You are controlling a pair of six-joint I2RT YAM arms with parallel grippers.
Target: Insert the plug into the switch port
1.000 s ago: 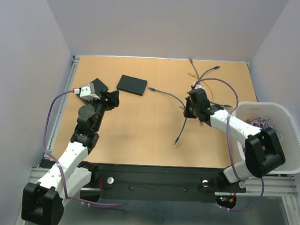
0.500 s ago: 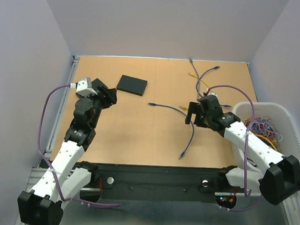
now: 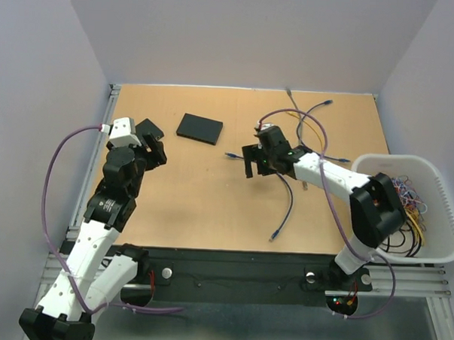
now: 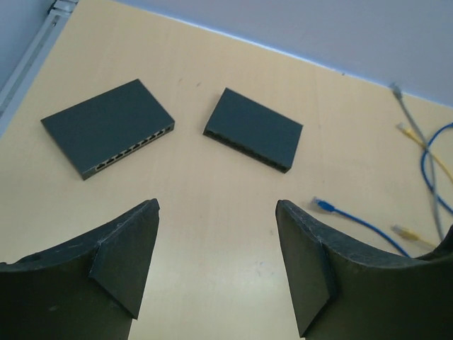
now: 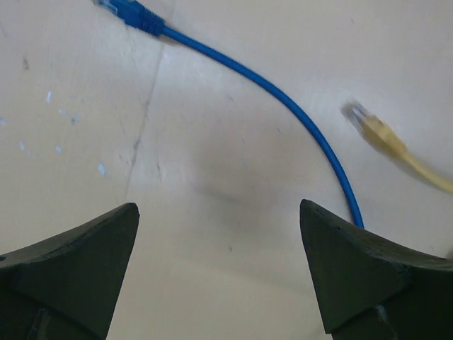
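Observation:
Two dark flat switches lie at the back left: the nearer-left switch (image 4: 110, 127) shows a row of ports along its front edge, and the second switch (image 4: 253, 129) (image 3: 199, 128) lies to its right. My left gripper (image 4: 216, 205) (image 3: 154, 150) hovers open and empty just short of them. The blue cable's plug (image 5: 127, 10) (image 3: 229, 155) (image 4: 324, 206) rests loose on the table. My right gripper (image 5: 218, 207) (image 3: 255, 162) stands open just right of that plug, above the table, with the blue cable (image 5: 311, 134) curving past its right finger.
A yellow-tipped plug (image 5: 368, 124) lies beside the blue cable. More loose cables (image 3: 308, 117) sprawl at the back right. A white bin (image 3: 437, 187) full of cables stands at the right edge. A metal rail (image 3: 100, 142) borders the table's left side.
My right gripper has opened and swung left toward the blue plug; the blue cable now lies free on the table. My left arm has shifted slightly left and drawn back.

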